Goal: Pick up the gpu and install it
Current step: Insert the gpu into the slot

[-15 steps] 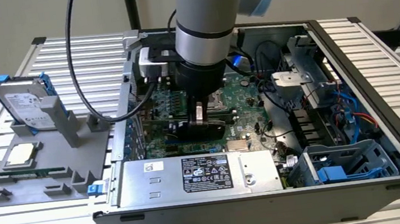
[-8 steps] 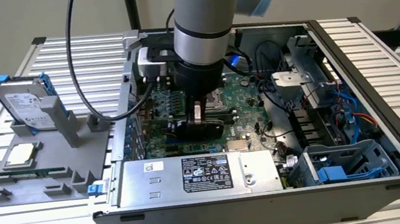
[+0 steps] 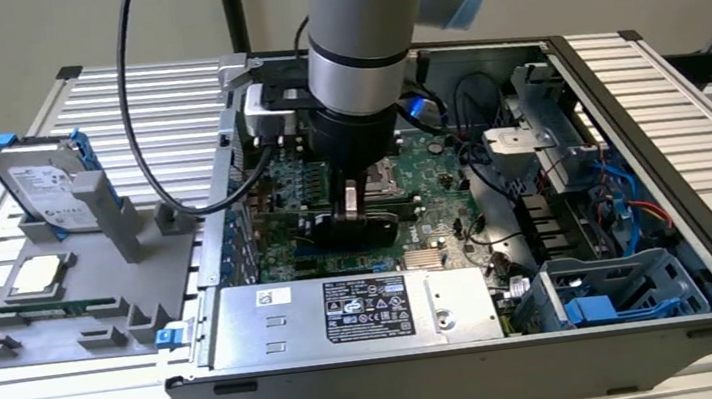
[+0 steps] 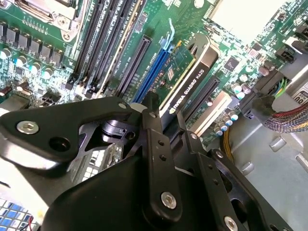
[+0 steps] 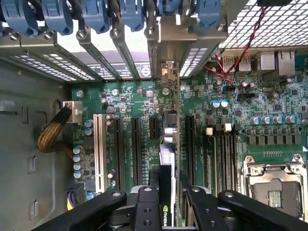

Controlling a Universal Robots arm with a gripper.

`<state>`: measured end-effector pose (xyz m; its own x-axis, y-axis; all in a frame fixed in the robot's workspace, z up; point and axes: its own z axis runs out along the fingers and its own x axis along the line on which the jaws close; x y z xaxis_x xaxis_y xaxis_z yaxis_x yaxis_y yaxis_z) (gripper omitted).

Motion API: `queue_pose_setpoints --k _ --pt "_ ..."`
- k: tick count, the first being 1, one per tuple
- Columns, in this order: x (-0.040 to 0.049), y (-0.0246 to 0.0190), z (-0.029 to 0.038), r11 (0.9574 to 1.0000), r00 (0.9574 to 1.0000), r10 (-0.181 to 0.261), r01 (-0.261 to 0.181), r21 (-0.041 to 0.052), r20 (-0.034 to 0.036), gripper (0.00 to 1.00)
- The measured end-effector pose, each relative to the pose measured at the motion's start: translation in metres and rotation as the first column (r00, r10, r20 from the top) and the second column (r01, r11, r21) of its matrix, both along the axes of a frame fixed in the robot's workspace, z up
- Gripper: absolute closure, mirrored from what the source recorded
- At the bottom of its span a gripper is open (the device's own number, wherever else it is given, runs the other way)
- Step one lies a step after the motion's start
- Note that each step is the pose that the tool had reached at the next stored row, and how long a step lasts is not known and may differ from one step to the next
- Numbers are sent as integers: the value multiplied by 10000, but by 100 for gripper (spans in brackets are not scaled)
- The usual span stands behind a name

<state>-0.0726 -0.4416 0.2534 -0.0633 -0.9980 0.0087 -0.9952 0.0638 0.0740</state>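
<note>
One gripper [image 3: 362, 221] reaches down into the open computer case [image 3: 681, 223], its two black fingers [image 4: 156, 144] closed on the upper edge of the gpu [image 4: 185, 79]. The card stands on edge over the motherboard [image 5: 125, 103] among the long expansion slots, its end bracket [image 5: 166, 45] lined up at the case's rear wall. A hard drive [image 3: 43, 185] stands in the grey holder [image 3: 85, 291] beside the case.

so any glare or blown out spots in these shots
In the second wrist view the pale patch above the green motherboard is washed out white; in the first wrist view the perforated metal grille glares bright; the exterior view is evenly lit, without harsh shadows.
</note>
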Motion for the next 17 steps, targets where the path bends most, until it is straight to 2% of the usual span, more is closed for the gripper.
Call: queue_pose_setpoints --k 3,6,17 --pt "-27 9 -2 10000 9999 43 -43 2 144 100" --pt "-68 20 -2 10000 9998 56 -56 0 214 100" --pt "-87 24 -3 10000 9997 58 -58 2 221 100"
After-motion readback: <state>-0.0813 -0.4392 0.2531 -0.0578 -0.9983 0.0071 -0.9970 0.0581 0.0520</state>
